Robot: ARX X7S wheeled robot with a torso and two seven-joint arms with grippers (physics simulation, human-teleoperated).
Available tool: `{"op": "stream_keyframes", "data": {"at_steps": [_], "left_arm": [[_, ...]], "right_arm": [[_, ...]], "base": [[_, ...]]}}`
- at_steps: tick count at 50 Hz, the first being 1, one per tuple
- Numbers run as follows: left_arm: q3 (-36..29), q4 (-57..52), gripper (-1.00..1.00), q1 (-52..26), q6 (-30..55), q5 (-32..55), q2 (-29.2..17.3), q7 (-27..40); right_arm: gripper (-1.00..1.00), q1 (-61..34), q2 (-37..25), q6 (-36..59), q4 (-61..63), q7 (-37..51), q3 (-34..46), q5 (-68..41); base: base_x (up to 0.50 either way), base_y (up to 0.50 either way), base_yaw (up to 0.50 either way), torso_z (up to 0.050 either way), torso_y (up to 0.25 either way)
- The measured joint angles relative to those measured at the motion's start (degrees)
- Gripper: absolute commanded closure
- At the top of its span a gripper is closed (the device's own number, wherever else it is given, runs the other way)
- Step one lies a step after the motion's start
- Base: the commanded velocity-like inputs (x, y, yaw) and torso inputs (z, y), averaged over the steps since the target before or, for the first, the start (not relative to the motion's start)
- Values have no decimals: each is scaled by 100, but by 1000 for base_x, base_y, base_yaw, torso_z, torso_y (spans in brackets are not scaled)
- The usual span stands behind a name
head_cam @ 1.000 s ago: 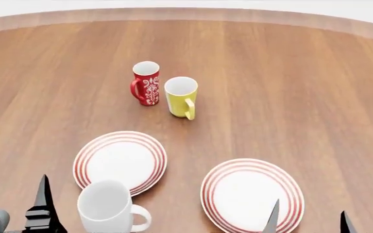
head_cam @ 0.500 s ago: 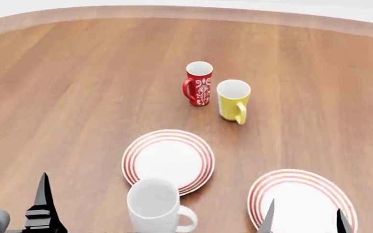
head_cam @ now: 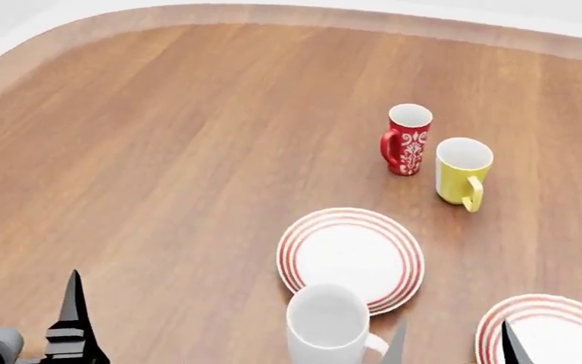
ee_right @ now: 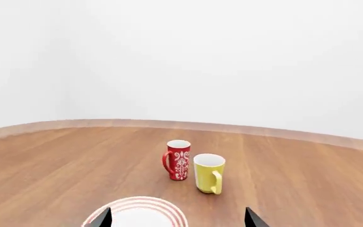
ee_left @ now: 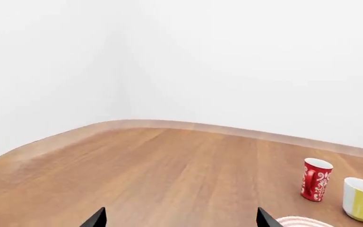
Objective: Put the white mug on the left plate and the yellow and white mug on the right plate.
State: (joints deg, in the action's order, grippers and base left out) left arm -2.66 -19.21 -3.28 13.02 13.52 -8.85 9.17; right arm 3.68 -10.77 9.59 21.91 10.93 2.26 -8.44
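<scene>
One broad wooden table [head_cam: 170, 152], brown with a fine straight grain and a paler rounded edge band, fills the head view and carries everything. Two arms show only as dark pointed fingertips at the near edge: the left gripper [head_cam: 20, 303] sits low at the table's near left, well apart from all the crockery, its jaws spread and holding nothing; the right gripper [head_cam: 450, 343] hovers between the two plates, jaws likewise parted and empty. Next in size, the left plate [head_cam: 301, 231] is a flat round white disc with concentric red rings at its rim, and the right plate [head_cam: 533, 307], identical, is cut off at the near right corner. Just nearer than the left plate stands the white mug [head_cam: 326, 326], upright, plain glossy ceramic, overlapping that plate's near rim in this view. Farther back, the yellow and white mug [head_cam: 461, 171] stands upright on bare wood, handle toward the camera, just beside a slim red mug [head_cam: 408, 139] patterned in white.
</scene>
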Motion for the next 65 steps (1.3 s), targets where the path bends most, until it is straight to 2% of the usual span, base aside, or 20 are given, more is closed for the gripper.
{"op": "stream_keyframes", "data": {"at_steps": [16, 20, 45, 52, 65], "left_arm": [[-84, -5, -100, 8, -36, 13, -65, 70], [-100, -13, -100, 14, -40, 9, -85, 94], [-179, -40, -100, 4, -54, 96, -176, 172], [-194, -40, -100, 0, -60, 134, -206, 196], [-228, -86, -100, 21, -76, 202, -299, 271]], "right_arm": [[-100, -70, -94, 72, -65, 27, 179, 23], [-100, -65, -98, 13, -81, 33, 183, -21], [-100, 5, -175, -359, -77, -37, 126, -463], [-100, 36, -201, -352, -21, 89, 69, -474], [-100, 86, -264, -315, 105, 274, 88, -391]], "base": [[0, 0, 500, 0, 0], [-48, 115, 0, 0, 0], [185, -443, 0, 0, 0], [80, 29, 0, 0, 0], [445, 176, 0, 0, 0]]}}
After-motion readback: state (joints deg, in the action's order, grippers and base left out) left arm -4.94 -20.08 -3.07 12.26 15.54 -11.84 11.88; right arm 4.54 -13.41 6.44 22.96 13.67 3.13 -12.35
